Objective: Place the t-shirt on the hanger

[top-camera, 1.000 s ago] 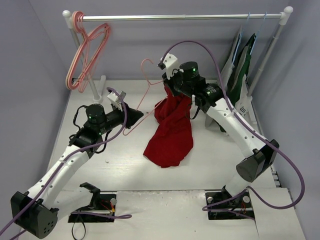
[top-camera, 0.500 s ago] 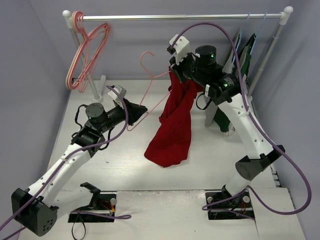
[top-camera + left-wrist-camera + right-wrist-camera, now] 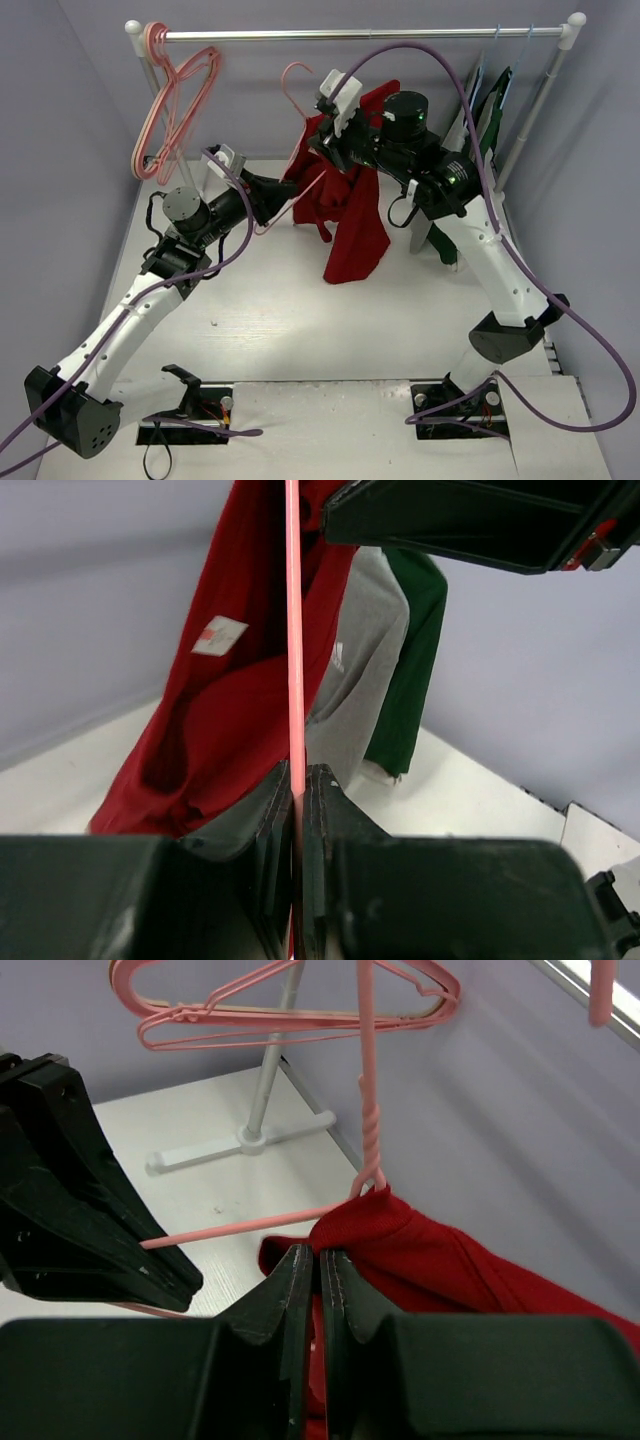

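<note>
Left gripper (image 3: 297,783) is pinching the hanger (image 3: 294,630), and right gripper (image 3: 320,1260) is clamping the t-shirt (image 3: 430,1260). Risk: the shirt is only half on, likely sliding off if the hanger tilts.

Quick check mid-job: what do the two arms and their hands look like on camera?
The left arm and right arm have white links, black joints and a looping purple cable each. A green light shows on the right one. The left hand and right hand each have two black wedge-shaped fingers.
</note>
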Robot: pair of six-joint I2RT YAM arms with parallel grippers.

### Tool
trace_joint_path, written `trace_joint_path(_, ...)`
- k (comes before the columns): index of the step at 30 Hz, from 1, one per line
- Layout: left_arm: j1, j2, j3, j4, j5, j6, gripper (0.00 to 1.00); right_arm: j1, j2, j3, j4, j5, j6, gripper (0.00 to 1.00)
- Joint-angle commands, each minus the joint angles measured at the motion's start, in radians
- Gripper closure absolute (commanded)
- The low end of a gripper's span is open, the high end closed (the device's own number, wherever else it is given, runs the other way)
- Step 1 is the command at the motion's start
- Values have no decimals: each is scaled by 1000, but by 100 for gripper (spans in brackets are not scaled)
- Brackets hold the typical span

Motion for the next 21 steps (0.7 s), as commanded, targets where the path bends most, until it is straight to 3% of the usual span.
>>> trace_joint_path(1,-10,-23,27,193,-17,-5,100,26,-78,-52,134,-86,50,100)
trace_joint_path(6,-10,-27,-59,306,-22,-25,100,26,-133,-198,174,26,50,96)
trace_joint_path(8,-10,-27,-96,360,-22,-26,100,25,-142,-236,175,62,54,87)
trace_joint_path(11,-10,-27,-131,406,-17,-29,100,23,-160,-258,163,115,59,58)
trace_joint_path(13,-10,-28,-156,443,-26,-39,100,23,-173,-259,157,141,65,52)
trace_joint_path(14,-10,-33,-162,452,-31,-40,100,23,-183,-250,151,149,67,44)
trace_joint_path(17,-10,-39,-182,475,-39,-42,100,23,-200,-221,120,163,76,34)
trace_joint_path(21,-10,-46,-205,488,-43,-45,100,22,-230,-216,88,229,51,32)
